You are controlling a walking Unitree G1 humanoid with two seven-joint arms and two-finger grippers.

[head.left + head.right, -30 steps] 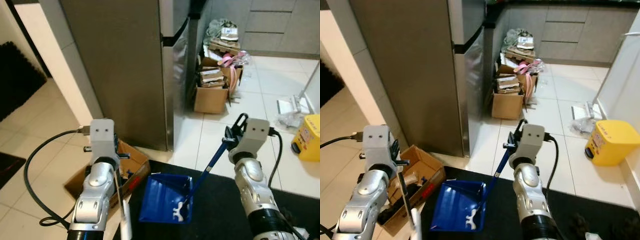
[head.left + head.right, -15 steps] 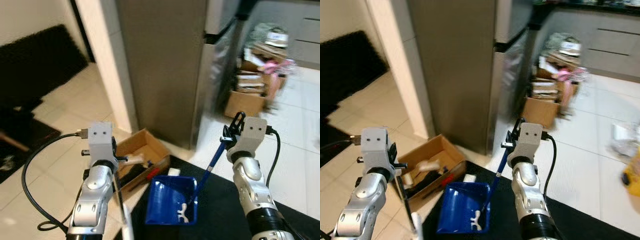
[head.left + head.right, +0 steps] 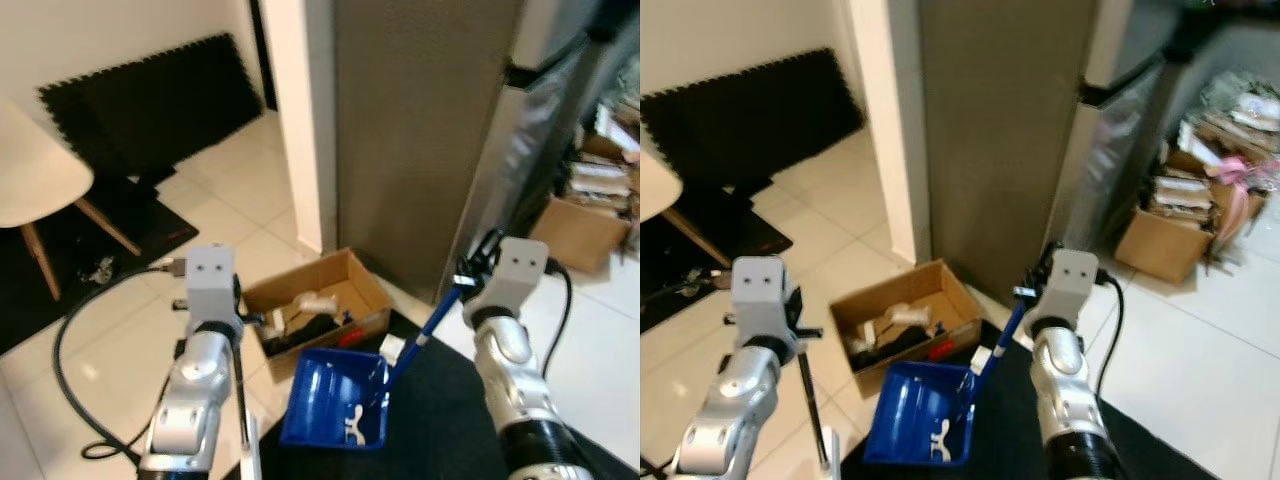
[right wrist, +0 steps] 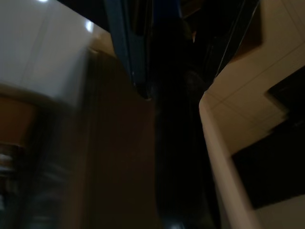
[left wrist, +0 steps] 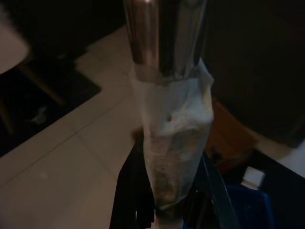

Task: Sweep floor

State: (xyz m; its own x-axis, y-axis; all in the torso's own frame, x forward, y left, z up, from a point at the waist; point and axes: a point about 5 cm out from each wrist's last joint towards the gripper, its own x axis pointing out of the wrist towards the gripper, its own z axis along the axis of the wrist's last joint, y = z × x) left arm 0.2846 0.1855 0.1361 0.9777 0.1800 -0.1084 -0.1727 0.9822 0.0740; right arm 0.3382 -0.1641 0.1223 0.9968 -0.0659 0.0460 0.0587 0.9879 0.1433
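Note:
A blue dustpan (image 3: 335,412) with a white scrap in it hangs low over the edge of a black mat. Its blue handle (image 3: 432,325) slants up into my right gripper (image 3: 468,283), which is shut on it; that handle (image 4: 125,43) runs between the dark fingers in the right wrist view. My left gripper (image 3: 240,320) is shut on the thin broom pole (image 3: 240,400), which drops toward the floor. In the left wrist view the metal pole (image 5: 167,33) carries a white wrap (image 5: 174,138) between the black fingers (image 5: 131,191).
An open cardboard box (image 3: 320,305) of odds and ends lies on the tiles beside the tall grey fridge (image 3: 430,150). A black mat (image 3: 450,420) is under me. A white chair (image 3: 40,170) and black foam mats (image 3: 150,100) stand left; more boxes (image 3: 585,215) lie far right.
The camera has swung left, so the fridge and boxes slid right and the chair and foam mats came into view. Both grippers keep their hold; the arms' pose is unchanged.

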